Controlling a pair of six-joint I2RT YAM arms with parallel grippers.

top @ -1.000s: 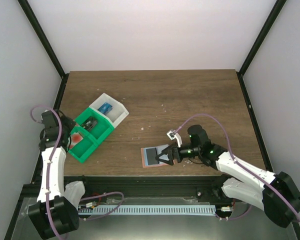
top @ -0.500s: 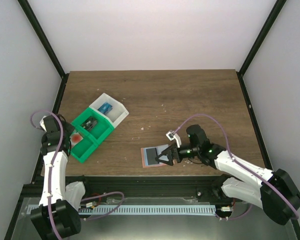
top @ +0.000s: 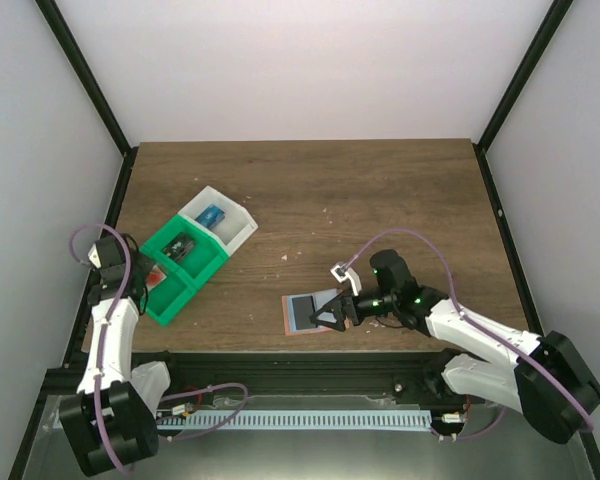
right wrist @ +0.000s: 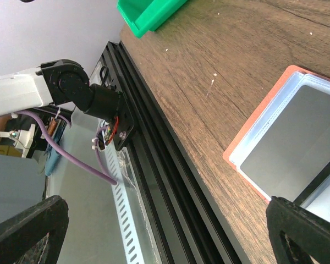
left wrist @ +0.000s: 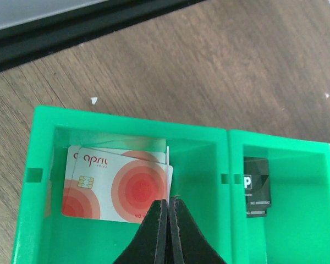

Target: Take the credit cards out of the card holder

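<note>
In the left wrist view my left gripper point(left wrist: 168, 201) is shut on a thin credit card point(left wrist: 168, 165), seen edge-on as a pale line. It hangs over the near compartment of the green tray point(left wrist: 126, 118), where a red and white card point(left wrist: 118, 187) lies flat. A dark card point(left wrist: 257, 187) lies in the adjacent compartment. The card holder point(top: 305, 313), light blue with salmon edging, lies open near the table's front edge. My right gripper point(top: 332, 312) stands open at its right side. The right wrist view shows the holder point(right wrist: 297, 137) with a grey panel in its pocket, between wide-spread fingers.
A white tray point(top: 235, 228) adjoins the green tray point(top: 172, 305) at its far end and holds a blue card point(top: 212, 216). The black frame rail point(right wrist: 170, 165) runs along the table's front edge, just beside the card holder.
My left arm has shifted a little toward the near edge and lowered over the green tray's near compartment. The right arm and card holder have hardly moved.
</note>
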